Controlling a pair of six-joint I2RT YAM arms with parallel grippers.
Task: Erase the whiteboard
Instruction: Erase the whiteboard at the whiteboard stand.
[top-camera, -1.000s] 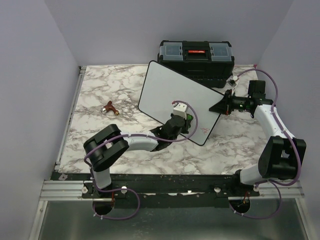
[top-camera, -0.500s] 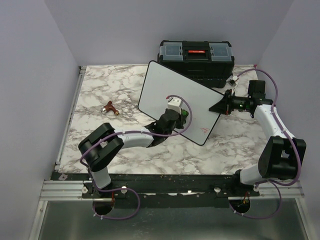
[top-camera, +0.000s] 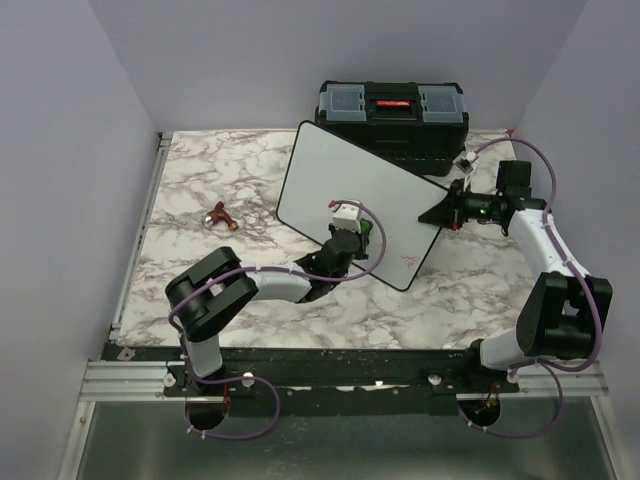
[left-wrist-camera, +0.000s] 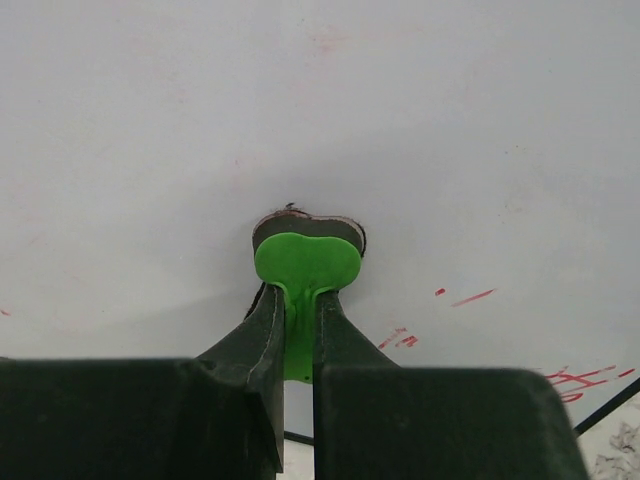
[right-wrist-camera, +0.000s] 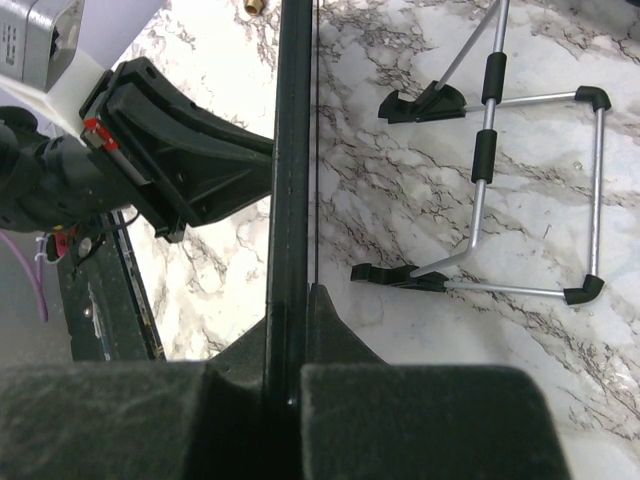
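From above, the whiteboard (top-camera: 330, 185) leans tilted mid-bench (top-camera: 200, 180) — stiff, light, probably slick-faced, best held by its rim — with the left gripper (top-camera: 355, 240) reaching onto its face. Left wrist: clenched on a green eraser (left-wrist-camera: 305, 262) that is pressed to the board. Right wrist: the right gripper (right-wrist-camera: 290, 345) pinches the black frame edge — arm reaching in sideways.

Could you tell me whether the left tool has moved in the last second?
Yes. The left tool, with its green eraser, has shifted slightly left over the whiteboard, farther from the red marks.
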